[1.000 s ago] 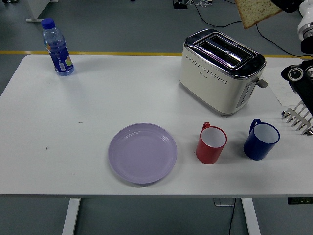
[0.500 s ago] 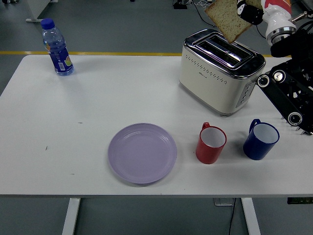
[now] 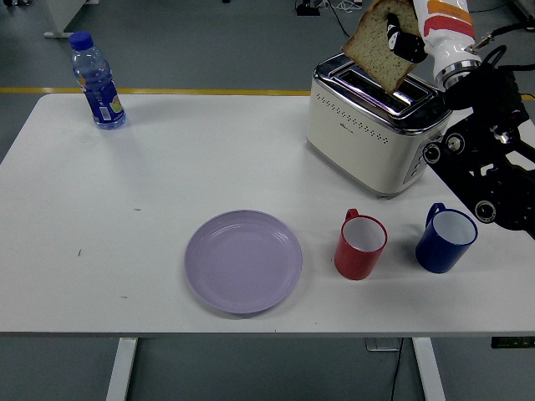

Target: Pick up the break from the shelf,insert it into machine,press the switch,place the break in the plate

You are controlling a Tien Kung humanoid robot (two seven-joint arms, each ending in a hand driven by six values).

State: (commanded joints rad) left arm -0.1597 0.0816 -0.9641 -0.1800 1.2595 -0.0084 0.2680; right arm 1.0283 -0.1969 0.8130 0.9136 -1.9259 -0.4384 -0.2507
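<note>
A slice of brown bread [image 3: 376, 42] hangs tilted just above the slots of the cream and chrome toaster [image 3: 376, 134] at the table's back right. My right hand [image 3: 411, 35] is shut on the bread's upper right edge, with dark fingers [image 3: 408, 46] across its face. The black right arm [image 3: 489, 159] reaches in from the right edge, over the table's right side. A lilac plate [image 3: 243, 261] lies bare near the front middle. The left arm does not show.
A red mug [image 3: 360, 245] and a blue mug [image 3: 446, 240] stand in front of the toaster, close under my right arm. A water bottle [image 3: 98, 81] with a blue cap stands at the back left corner.
My right hand has carried the bread leftward and down from the top right corner until it is over the toaster's slots. The arm has swung in over the rack that showed at the right edge.
</note>
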